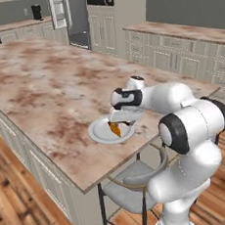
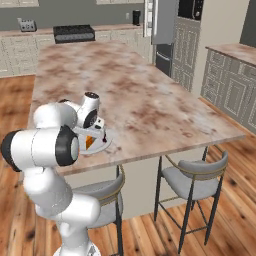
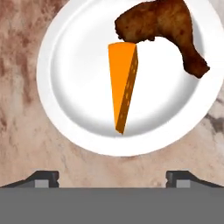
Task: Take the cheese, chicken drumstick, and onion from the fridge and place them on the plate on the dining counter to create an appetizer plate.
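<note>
Tool [image 3: 112, 177] spread wide, nothing held; I see both fingertips [image 3: 43, 177] far apart at the bottom of the hand view, hanging just above the plate [image 3: 74, 48]. Cheese [image 3: 122, 83] lies at frame center on the plate, thin point toward the bottom. Chicken drumstick [image 3: 162, 26] sits upper right on the plate, thick end touching the cheese's wide end. Plate rests on the marbled surface [image 1: 47, 82] near its front edge, lower center in the left base view.

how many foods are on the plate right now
2: the cheese lies in the middle of the plate, and the chicken drumstick lies by the rim, its thick end at the cheese's wide end.
</note>
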Motion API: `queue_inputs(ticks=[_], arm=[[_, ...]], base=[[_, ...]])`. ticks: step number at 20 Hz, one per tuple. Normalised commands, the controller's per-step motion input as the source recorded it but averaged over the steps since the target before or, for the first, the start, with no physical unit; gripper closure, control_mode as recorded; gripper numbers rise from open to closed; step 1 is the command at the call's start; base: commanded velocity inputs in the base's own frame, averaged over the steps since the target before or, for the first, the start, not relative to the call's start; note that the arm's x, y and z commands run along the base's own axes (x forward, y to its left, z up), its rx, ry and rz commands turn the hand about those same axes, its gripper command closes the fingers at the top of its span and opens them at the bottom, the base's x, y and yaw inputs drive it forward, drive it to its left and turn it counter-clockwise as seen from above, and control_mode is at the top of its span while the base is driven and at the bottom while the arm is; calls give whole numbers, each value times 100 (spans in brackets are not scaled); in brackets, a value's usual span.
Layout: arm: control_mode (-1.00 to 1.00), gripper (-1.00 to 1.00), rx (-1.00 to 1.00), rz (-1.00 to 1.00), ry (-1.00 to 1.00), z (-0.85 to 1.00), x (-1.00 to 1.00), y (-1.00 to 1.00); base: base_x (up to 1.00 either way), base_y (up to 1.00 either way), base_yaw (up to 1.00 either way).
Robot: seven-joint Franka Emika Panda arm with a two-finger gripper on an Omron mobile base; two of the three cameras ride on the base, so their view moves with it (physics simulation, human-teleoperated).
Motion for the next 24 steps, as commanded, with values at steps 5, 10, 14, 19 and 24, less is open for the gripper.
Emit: queue_inputs(ticks=[5, 10, 14, 19, 24], arm=[[-100, -100, 0, 0, -17, 77, -100, -13], [-100, -100, 0, -7, -15, 68, -100, -17], [-100, -100, 0, -5, -5, 68, -100, -29], [-100, -100, 0, -3, -9, 55, -100, -16], [-100, -100, 0, -5, -8, 48, -100, 0]], base=[[0, 0, 0], [0, 0, 0], [0, 0, 0], [0, 0, 0], [0, 0, 0]])
